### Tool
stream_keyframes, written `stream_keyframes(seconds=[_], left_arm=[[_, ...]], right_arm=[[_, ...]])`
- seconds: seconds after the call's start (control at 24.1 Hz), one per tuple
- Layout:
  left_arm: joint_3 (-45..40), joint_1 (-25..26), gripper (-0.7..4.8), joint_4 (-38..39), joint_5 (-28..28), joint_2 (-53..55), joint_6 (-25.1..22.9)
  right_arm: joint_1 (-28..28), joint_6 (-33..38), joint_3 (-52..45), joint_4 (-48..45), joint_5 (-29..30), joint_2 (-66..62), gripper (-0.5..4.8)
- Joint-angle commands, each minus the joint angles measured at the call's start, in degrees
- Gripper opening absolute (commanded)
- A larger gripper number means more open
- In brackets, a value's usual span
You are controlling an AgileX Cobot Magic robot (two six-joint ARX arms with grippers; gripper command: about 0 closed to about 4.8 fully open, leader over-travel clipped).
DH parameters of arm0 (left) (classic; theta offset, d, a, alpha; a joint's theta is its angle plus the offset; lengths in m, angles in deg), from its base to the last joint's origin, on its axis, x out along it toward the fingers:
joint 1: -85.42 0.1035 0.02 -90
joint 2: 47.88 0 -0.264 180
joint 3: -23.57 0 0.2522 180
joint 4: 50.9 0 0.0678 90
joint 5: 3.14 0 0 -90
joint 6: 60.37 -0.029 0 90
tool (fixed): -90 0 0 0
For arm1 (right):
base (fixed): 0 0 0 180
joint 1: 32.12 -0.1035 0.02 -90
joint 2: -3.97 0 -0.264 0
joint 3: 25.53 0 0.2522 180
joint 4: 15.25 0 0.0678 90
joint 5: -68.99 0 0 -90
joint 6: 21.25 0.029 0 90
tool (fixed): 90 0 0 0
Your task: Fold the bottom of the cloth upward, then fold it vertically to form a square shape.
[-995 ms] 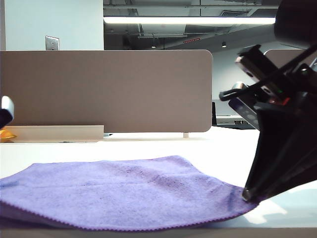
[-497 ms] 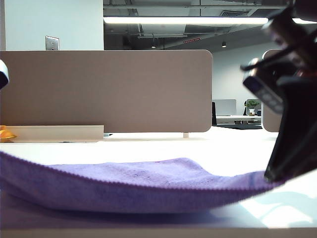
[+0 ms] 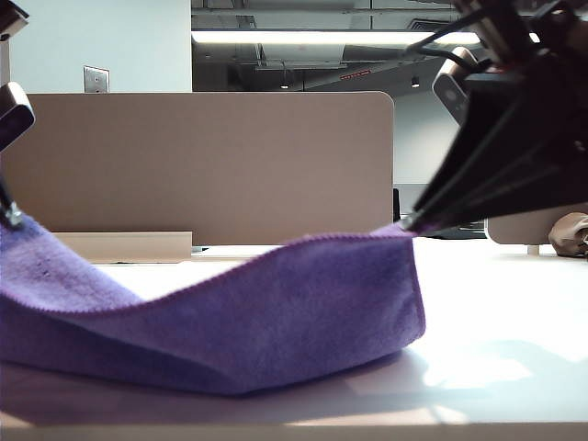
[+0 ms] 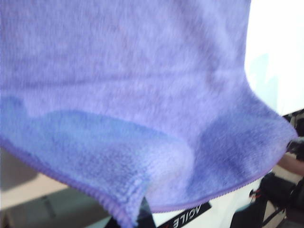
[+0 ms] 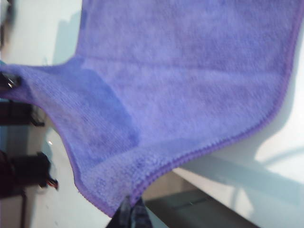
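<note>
cloth: the purple cloth [image 3: 276, 322] is lifted along its near edge at both ends, sagging in the middle, with its lower part resting on the white table [image 3: 496, 349].
cloth shape: in the exterior view the hemmed edge runs from the upper left, dips, then climbs to a raised corner on the right; the right side hangs down and curls onto the table.
right gripper: the right gripper [image 3: 409, 223] is held up on the right of the exterior view, jaws pinched tight on the cloth's raised right corner; in its wrist view the dark fingertips [image 5: 130, 213] meet at the cloth's hem.
left gripper: the left gripper [image 3: 11, 217] sits at the far left edge of the exterior view, clamped on the cloth's left corner; only a small metallic tip shows there, so the exact grip point is hard to make out. in its wrist view the cloth [image 4: 142, 104] fills most of the frame and partly covers the fingers.
table: bare white surface lies in front of and to the right of the cloth.
background: a tan divider panel [image 3: 202, 165] stands behind the table; a small brown-grey lump [image 3: 570, 234] sits at the far right, well apart from the cloth.
</note>
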Motion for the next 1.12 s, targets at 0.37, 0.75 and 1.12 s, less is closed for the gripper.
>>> stream_keyframes(seconds=[0.37,0.75,1.12], left_arm=[[0.04,0.13,-0.06,-10.45,1.53,1.53,7.74],[0.04,5.42,-0.06,-17.22,2.05,5.25,12.61],[0.04,11.26,-0.06,-20.55,-0.15,7.96,13.64]], right_arm=[[0.28,4.79,1.55,-9.33,0.07,-5.29,-0.02],[7.78,4.48,8.9,-10.67,2.97,-12.48,-0.02],[8.11,4.33,12.07,-15.1,4.37,-20.52,-0.02]])
